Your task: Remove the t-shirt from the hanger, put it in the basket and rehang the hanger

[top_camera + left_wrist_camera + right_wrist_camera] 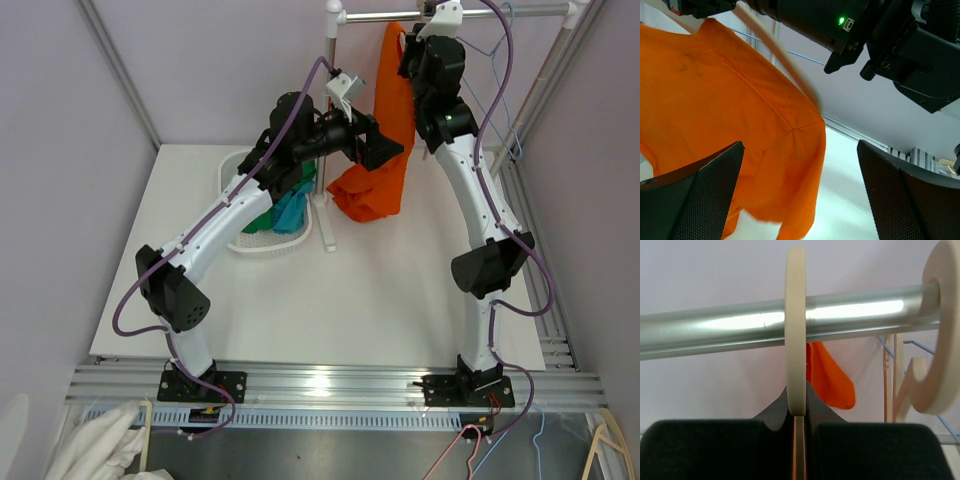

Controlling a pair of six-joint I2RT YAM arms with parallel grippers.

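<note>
Pale wall, silver metal rail: right gripper pinches cream flat hanger hook, left gripper gapes wide beside orange fabric t-shirt. Risk: hook could twist in that pinch, or collar snag on pull.

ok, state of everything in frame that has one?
orange t-shirt: on the hanger, hanging down, not removed
cream hanger: hooked over the silver metal rail
right hand: shut on the hanger's hook
left hand: open at the t-shirt, not gripping
white plastic basket: holds green and teal clothes
</note>
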